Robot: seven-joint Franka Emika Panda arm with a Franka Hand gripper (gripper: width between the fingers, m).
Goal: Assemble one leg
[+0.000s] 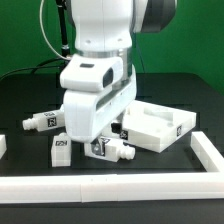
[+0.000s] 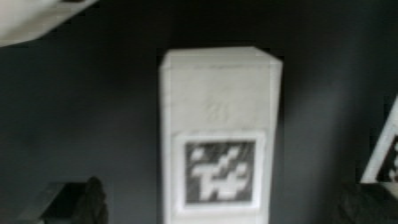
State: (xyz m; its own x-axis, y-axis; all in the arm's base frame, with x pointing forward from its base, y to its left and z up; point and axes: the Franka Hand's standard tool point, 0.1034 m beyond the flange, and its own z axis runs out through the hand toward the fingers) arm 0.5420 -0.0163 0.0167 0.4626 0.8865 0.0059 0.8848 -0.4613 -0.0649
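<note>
Behind the low white border (image 1: 100, 186) along the front of the dark desk (image 1: 30, 165), a stubby white plastic leg (image 1: 112, 150) lies on its side directly beneath the robot's lowered arm (image 1: 95, 60). The wrist view shows the leg running lengthwise through the centre, its black-and-white tag (image 2: 222, 170) facing the camera. Of the fingers (image 2: 80, 200), both dark tips show, standing on either side of the leg with a clear gap of desk between them. The fingers appear released and spread, holding nothing. The leg looks light, rigid and smooth-skinned, so it is unlikely to give under pressure but may slide or twist if pinched off-centre. The two flat long sides, near mid-length, look the surest place to close on. A second leg (image 1: 62, 148) lies just beside it toward the exterior view's left, and a third leg (image 1: 40, 121) lies farther back on that side. The large flat white panel (image 1: 160, 125) rests beyond, toward the exterior view's right.
</note>
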